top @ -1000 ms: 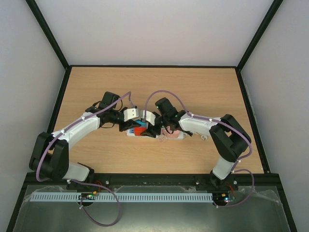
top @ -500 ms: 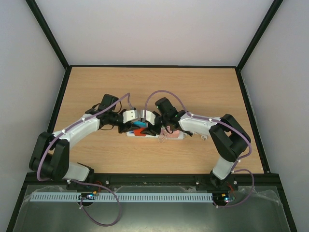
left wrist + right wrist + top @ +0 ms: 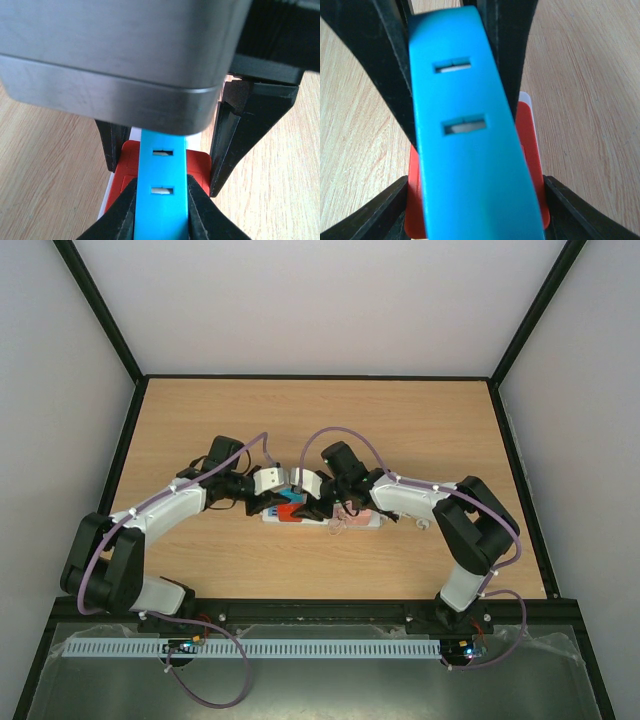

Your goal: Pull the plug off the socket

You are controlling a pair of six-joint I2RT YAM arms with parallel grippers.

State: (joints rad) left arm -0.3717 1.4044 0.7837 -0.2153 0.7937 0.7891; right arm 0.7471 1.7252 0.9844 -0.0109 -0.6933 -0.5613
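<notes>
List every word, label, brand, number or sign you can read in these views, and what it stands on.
No readable text in any view.
Blue plug: two bare slots, no lettering.
Red outlet face of the socket: no print shows.
Overhead view: any marking on the socket is too small to make out.

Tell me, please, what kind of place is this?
Probably a robot test cell in a laboratory: a wooden tabletop enclosed by plain white walls in a black frame, and the left arm and right arm bolted at its near edge.
</notes>
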